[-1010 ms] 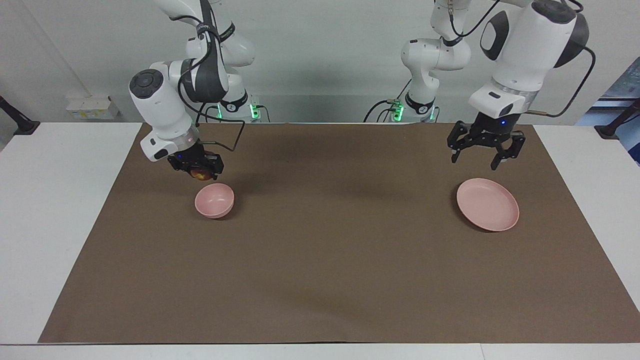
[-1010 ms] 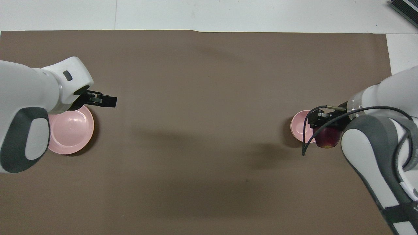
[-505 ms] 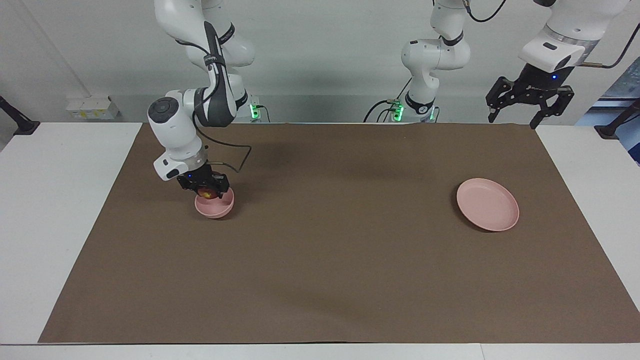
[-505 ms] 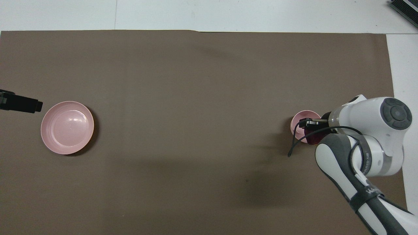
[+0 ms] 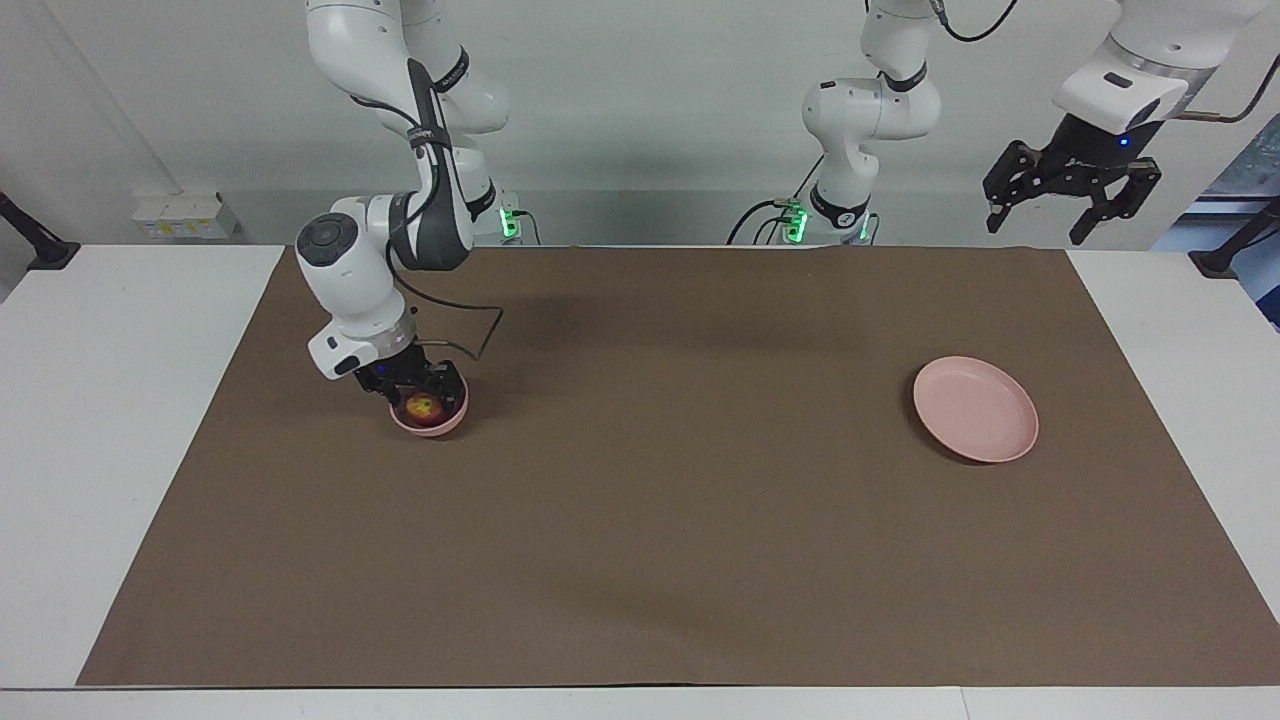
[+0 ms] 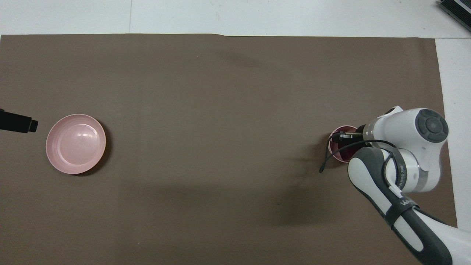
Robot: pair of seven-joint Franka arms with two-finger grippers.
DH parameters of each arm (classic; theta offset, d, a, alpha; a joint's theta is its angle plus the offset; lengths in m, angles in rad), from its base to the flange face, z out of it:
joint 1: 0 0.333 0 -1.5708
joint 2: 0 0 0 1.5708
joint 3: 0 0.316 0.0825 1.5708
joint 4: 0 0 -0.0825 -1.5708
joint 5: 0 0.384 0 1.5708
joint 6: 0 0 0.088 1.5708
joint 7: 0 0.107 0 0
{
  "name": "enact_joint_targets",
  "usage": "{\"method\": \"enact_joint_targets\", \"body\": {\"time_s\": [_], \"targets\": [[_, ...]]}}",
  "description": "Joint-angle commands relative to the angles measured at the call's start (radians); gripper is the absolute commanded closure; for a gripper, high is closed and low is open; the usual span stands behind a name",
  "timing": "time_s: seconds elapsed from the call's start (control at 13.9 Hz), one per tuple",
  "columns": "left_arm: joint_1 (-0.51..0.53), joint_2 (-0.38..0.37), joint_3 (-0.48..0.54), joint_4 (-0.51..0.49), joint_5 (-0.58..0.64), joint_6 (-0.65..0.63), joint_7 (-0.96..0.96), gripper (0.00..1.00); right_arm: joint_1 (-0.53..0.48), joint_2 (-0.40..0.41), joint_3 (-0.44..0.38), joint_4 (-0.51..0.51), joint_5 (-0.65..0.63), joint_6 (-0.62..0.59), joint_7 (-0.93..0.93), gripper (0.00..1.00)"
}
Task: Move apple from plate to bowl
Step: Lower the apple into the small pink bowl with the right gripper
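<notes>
The dark red apple (image 5: 424, 406) with a yellowish patch sits low in the small pink bowl (image 5: 447, 424) toward the right arm's end of the table. My right gripper (image 5: 422, 396) reaches down into the bowl, opening to let go of the apple. In the overhead view the apple (image 6: 337, 147) fills the bowl (image 6: 340, 159) under the right gripper (image 6: 344, 137). The wide pink plate (image 5: 975, 410) lies bare toward the left arm's end; it also shows in the overhead view (image 6: 75, 143). My left gripper (image 5: 1038, 232) is open and empty, raised high over the table's corner by the left arm's base.
A brown mat (image 5: 660, 480) covers most of the white table (image 5: 110, 400). Only the left gripper's black tip (image 6: 18, 123) shows in the overhead view, beside the plate.
My right gripper came down with the apple into the bowl. My left gripper rose from over the plate and drew back toward its base.
</notes>
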Motion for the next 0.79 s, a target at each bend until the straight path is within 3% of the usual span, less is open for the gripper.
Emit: {"method": "enact_joint_targets", "body": {"time_s": [0.0,0.22,0.72], "targets": [[0.029,0.011,-0.008,0.016,0.009,-0.008,0.007,0.0,-0.013,-0.011,0.001,0.127,-0.026,-0.151,-0.025,0.0],[0.031,-0.006,-0.008,-0.022,0.009,-0.006,0.007,0.0,-0.023,-0.028,0.001,0.243,-0.069,-0.294,-0.033,0.0],[0.031,-0.029,-0.008,-0.044,0.01,-0.029,-0.03,0.0,-0.025,-0.163,-0.025,0.351,-0.066,-0.532,-0.025,0.0]]}}
